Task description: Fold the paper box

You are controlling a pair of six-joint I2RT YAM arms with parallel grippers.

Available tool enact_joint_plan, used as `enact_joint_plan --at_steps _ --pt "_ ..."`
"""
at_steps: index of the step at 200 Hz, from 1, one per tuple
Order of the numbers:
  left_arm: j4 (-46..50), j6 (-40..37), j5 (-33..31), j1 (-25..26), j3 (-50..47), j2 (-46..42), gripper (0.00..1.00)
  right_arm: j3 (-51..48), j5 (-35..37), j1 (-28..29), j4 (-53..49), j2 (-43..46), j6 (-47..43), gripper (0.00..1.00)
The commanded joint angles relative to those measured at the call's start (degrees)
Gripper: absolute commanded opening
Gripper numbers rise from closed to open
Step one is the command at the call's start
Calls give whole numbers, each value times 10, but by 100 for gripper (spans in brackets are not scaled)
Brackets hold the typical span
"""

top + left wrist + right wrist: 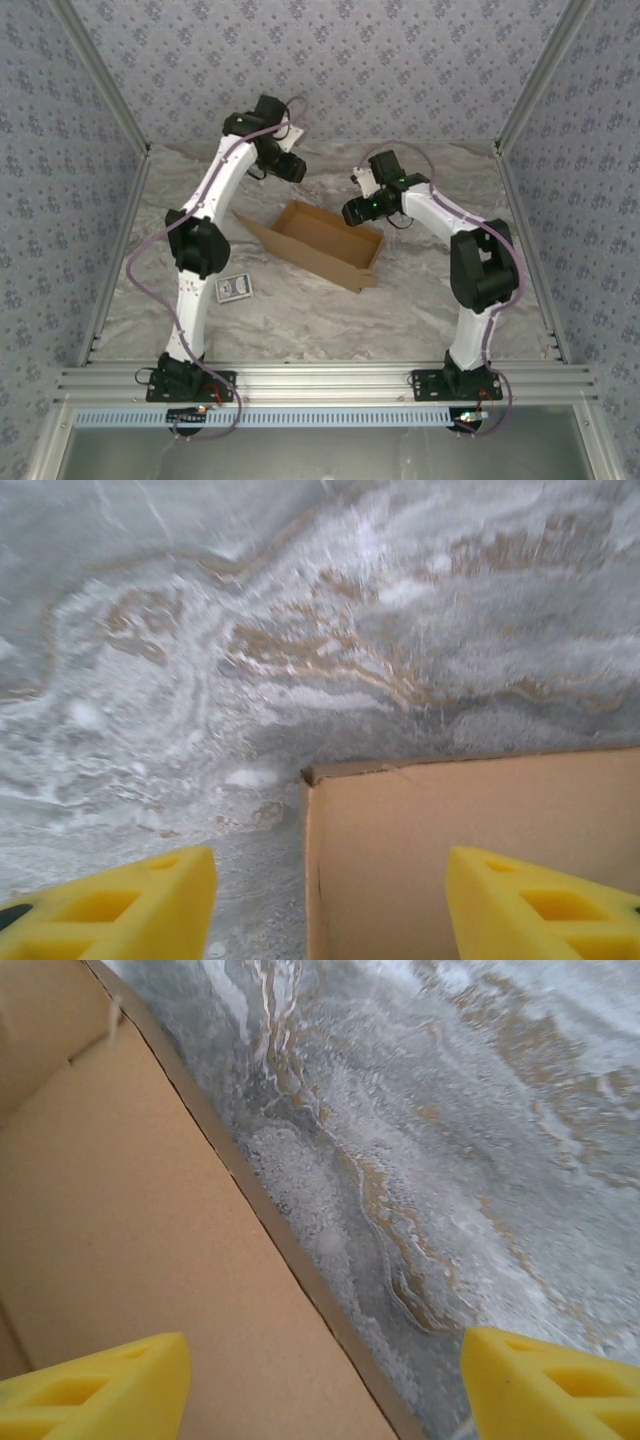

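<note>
Plain brown paper box [325,238]; grey-white marble table [300,315], tan veins; blue-and-white card packet [234,288]; yellow fingers [120,905]; blue-grey floral walls [350,60].

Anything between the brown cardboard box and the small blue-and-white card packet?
Nothing. Top view: the stretch from the brown cardboard box to the small blue-and-white card packet is bare marbled tabletop.

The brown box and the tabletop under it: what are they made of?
The paper box looks like plain brown cardboard, matte, with raw cut edges. The table looks like grey-white marble with tan veins, possibly only a printed sheet.
</note>
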State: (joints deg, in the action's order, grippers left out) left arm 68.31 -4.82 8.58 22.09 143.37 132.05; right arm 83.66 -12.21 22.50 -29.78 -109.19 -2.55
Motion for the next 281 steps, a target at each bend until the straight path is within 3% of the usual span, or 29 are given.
enact_joint_plan --at_steps 1,53,95,132,170,204,232,281 --pt "-46 29 7 -24 -38 -94 62 41 1 20 -31 -36 -26 73" --pt "-196 64 9 -48 -304 -297 63 132 47 34 -64 -127 -13 71" --pt "-336 125 -24 -53 -551 -487 68 166 58 10 -71 -156 59 58" --pt "-399 164 -55 -56 -686 -611 71 143 63 -39 -69 -143 123 47" --pt "-405 184 -62 -56 -746 -649 72 54 63 -100 -42 -79 162 46" --pt "-429 198 -26 -56 -795 -647 72 -59 8 -142 13 -2 185 51" --pt "-439 201 -16 -55 -819 -639 72 -130 -53 -140 54 46 212 64" --pt "-477 223 -16 -51 -883 -652 71 -240 -108 -106 138 121 277 65"
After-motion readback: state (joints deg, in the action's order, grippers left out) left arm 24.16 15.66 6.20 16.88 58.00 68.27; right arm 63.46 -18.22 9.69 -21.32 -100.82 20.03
